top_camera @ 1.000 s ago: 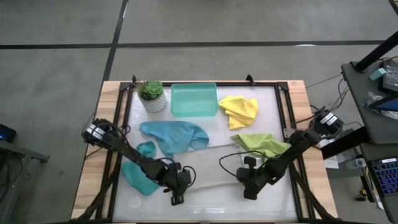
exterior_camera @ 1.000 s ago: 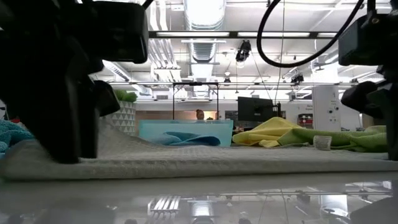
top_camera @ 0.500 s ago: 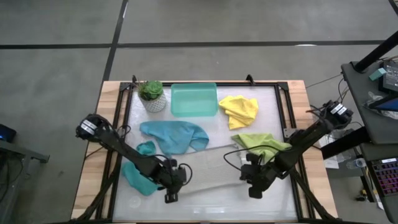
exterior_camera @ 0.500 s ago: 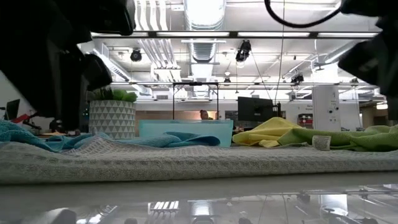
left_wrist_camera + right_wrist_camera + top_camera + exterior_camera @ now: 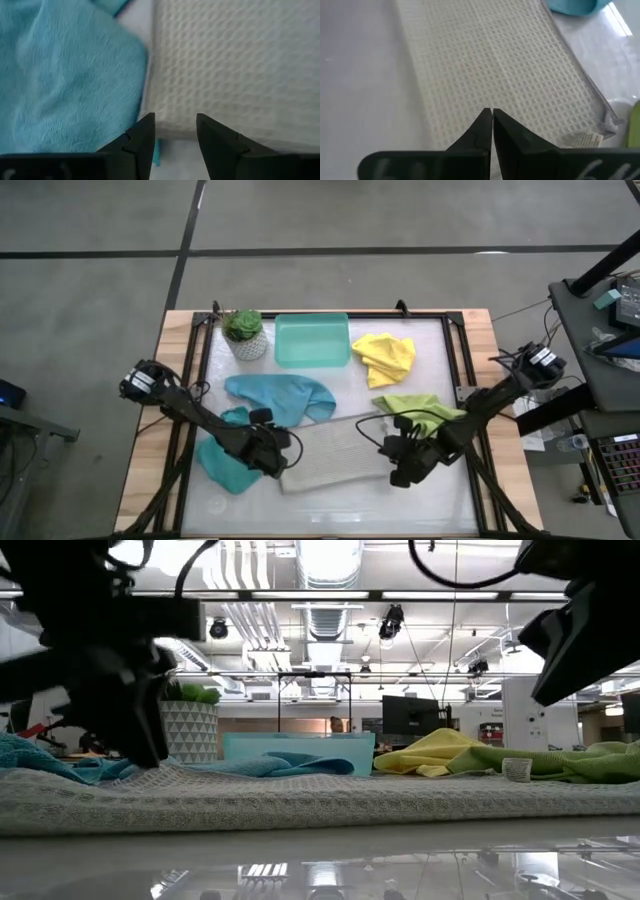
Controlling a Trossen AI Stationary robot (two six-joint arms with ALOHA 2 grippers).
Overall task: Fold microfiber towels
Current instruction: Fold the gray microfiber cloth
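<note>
The light grey waffle-weave microfiber towel is laid flat near the front middle of the white table, with its long axis running from left to right between the two arms. The left gripper is placed at the towel's left short edge, and the right gripper at its right short edge, so each arm is nearest to its own end.

In the left wrist view, the fingers of the left gripper are seen partly open, with the folded edge of the grey towel lying just ahead of the tips; nothing is held between them. In the right wrist view, the fingers of the right gripper are pressed fully together, above the grey towel, and no cloth is seen pinched in them.

The high view alone gives the whole layout: a teal-blue towel behind the grey one, a second teal-blue towel at the left arm, a lime green towel and a yellow towel on the right. The white label at the grey towel's corner is shown by the low view and the right wrist view. It is judged that the coming fold will depend on the left fingers reaching the near edge.
</note>
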